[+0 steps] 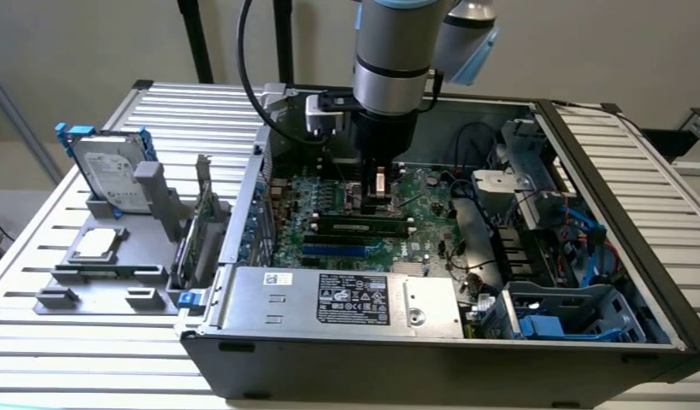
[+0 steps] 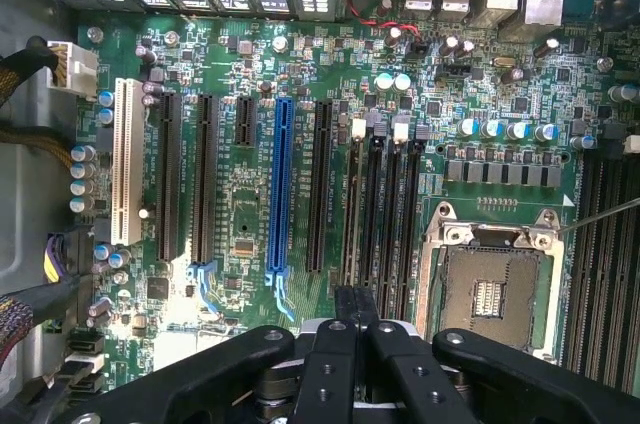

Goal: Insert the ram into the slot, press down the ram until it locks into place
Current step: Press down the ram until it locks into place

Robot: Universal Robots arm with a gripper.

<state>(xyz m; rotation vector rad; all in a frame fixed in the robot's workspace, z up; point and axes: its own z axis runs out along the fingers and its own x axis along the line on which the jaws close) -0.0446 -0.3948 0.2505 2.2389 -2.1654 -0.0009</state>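
The ram (image 1: 355, 227), a dark-green stick with black chips, lies lengthwise in a black slot (image 1: 410, 225) with pale end clips, near the middle of the motherboard. My gripper (image 1: 373, 209) hangs straight down over the ram's middle, its tips at the ram's top edge; I cannot tell whether they touch. In the wrist view my gripper (image 2: 355, 294) is shut, fingers (image 2: 343, 316) pressed together with nothing visible between them. They line up with one slot (image 2: 352, 214) of a group of parallel black ones, whose near end they hide.
The open case walls (image 1: 623, 196) surround the board. The power supply (image 1: 338, 299) lies at the front and a drive cage (image 1: 561, 320) with cables at the exterior view's right. Blue slot (image 2: 280, 184) and CPU socket (image 2: 490, 289) flank the black slots. A rack (image 1: 113, 175) holds a hard drive outside.
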